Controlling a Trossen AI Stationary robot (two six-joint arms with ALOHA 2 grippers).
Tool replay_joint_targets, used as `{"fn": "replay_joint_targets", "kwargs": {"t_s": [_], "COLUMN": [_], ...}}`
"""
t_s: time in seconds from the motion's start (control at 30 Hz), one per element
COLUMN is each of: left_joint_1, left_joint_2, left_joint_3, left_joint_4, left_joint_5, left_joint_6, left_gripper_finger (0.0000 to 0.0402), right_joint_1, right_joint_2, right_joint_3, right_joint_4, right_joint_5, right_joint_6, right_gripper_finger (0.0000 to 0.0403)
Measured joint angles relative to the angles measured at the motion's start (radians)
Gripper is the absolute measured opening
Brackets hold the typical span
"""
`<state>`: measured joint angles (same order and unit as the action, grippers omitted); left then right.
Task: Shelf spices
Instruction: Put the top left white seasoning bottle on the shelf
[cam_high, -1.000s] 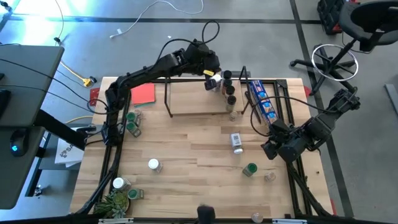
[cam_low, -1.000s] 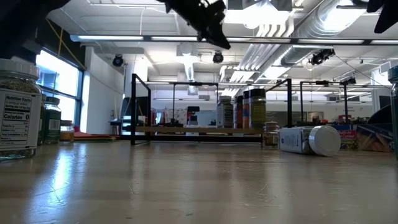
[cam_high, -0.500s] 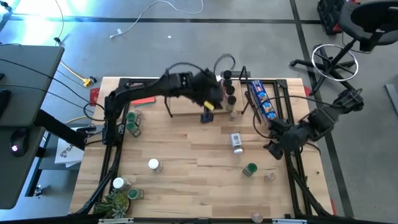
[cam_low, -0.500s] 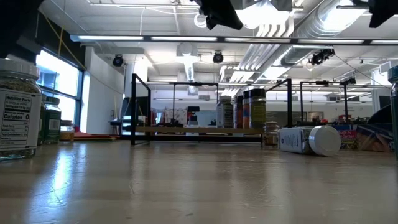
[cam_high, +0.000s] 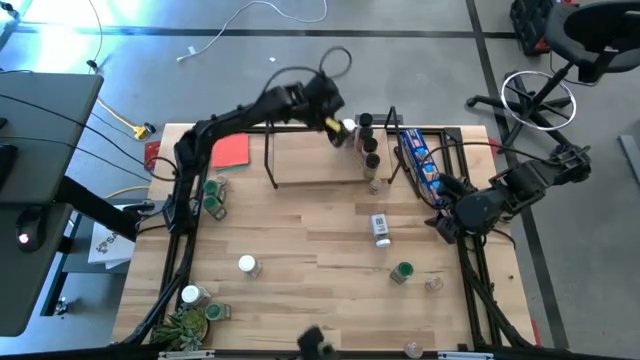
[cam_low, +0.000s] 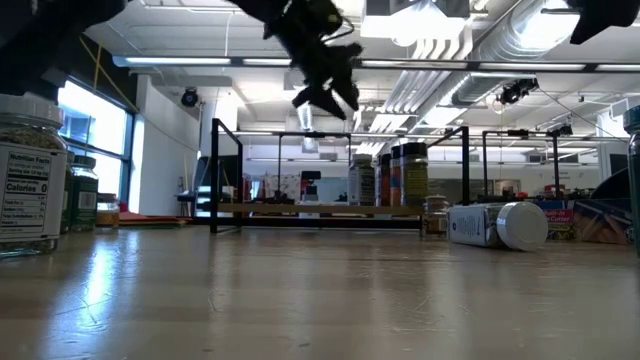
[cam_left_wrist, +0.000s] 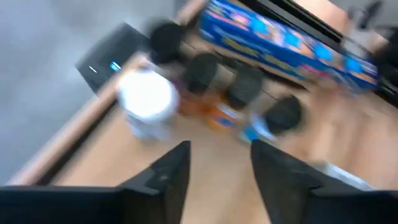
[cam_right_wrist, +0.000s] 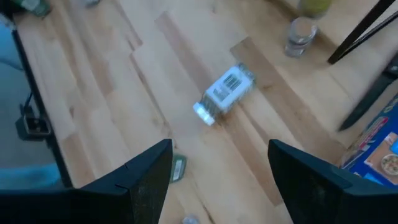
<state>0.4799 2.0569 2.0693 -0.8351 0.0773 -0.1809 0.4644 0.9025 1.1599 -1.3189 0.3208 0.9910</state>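
"nutrition facts", "calories" on jar (cam_low: 30, 170)

The shelf (cam_high: 315, 158) is lying across the table's (cam_high: 300, 240) far edge; its left stretch is sitting bare, while a row of jars (cam_high: 368, 148) is crowding its right end, a white-lidded jar (cam_left_wrist: 146, 102) standing just beside them. The left gripper (cam_high: 338, 128) is hanging over that corner — just beside the jars. The blue packet (cam_high: 420, 165) is filling the strip to the right. Mid-table is lying mostly open; a fallen jar (cam_high: 380, 229) and a green-lidded jar (cam_high: 402, 272) are interrupting the right half.
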Motion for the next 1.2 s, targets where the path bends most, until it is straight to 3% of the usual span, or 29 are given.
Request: {"fn": "replay_joint_targets", "kwargs": {"t_s": [0.17, 0.3, 0.63, 0.87, 1.2], "left_joint_1": [0.050, 0.045, 0.033, 0.032, 0.022], "left_joint_2": [0.042, 0.081, 0.141, 0.178, 0.203], "left_joint_3": [0.000, 0.000, 0.000, 0.000, 0.001], "left_joint_4": [0.099, 0.152, 0.230, 0.247, 0.244], "left_joint_5": [-0.002, -0.016, -0.149, -0.127, -0.176], "left_joint_6": [0.254, 0.370, 0.356, 0.311, 0.307], "left_gripper_finger": [0.0249, 0.0278, 0.0285, 0.0285, 0.0284], "right_joint_1": [0.000, 0.000, 0.000, 0.000, 0.000], "right_joint_2": [0.006, 0.014, 0.028, 0.040, 0.041], "right_joint_3": [0.000, 0.000, 0.000, 0.000, 0.000], "right_joint_4": [0.005, 0.006, 0.010, 0.017, 0.018], "right_joint_5": [0.071, 0.072, 0.073, 0.079, 0.073], "right_joint_6": [0.094, 0.164, 0.269, 0.269, 0.269], "right_gripper_finger": [0.0259, 0.0259, 0.0259, 0.0259, 0.0259]}}
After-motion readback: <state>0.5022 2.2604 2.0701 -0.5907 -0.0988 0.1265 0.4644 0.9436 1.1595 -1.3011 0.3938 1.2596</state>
